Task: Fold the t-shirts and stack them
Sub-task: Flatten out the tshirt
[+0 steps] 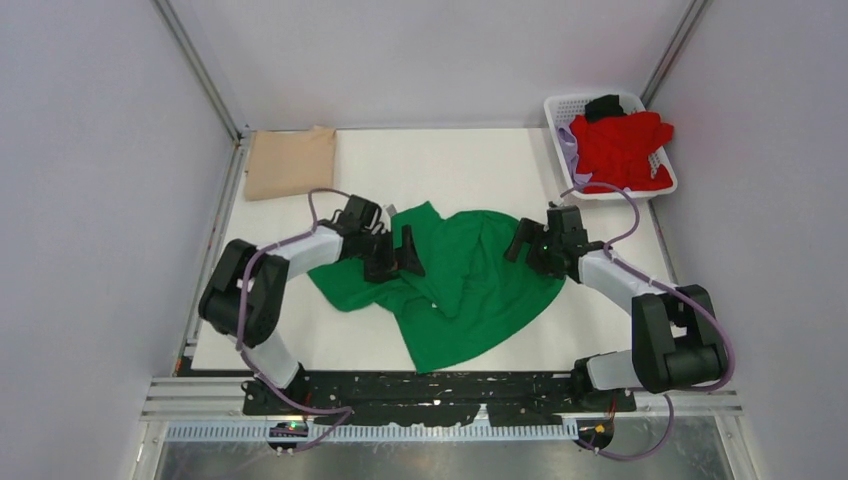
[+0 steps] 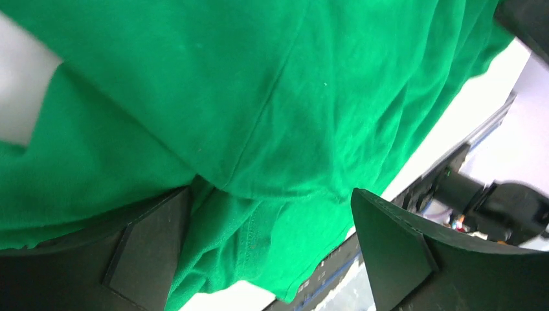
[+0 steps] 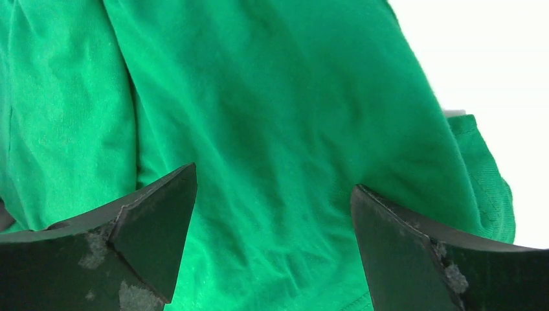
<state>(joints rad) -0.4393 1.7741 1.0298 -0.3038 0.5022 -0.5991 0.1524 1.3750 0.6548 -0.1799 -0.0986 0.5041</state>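
A bright green t-shirt point(image 1: 460, 285) lies crumpled and spread in the middle of the white table. My left gripper point(image 1: 393, 255) is open over its left part, jaws wide apart with green cloth point(image 2: 272, 129) between and below them. My right gripper point(image 1: 525, 243) is open over the shirt's right edge, its jaws wide apart above green cloth point(image 3: 259, 129). A tan t-shirt point(image 1: 290, 162) lies folded at the far left corner. A red t-shirt point(image 1: 622, 150) lies in the white basket point(image 1: 562, 108) at the far right, with lilac cloth point(image 1: 568, 150) and a black garment point(image 1: 603, 106).
The table's white surface point(image 1: 450, 165) shows behind the green shirt and at the front left. Grey walls and metal posts point(image 1: 200, 70) close in the sides. The metal base rail point(image 1: 440, 390) runs along the near edge.
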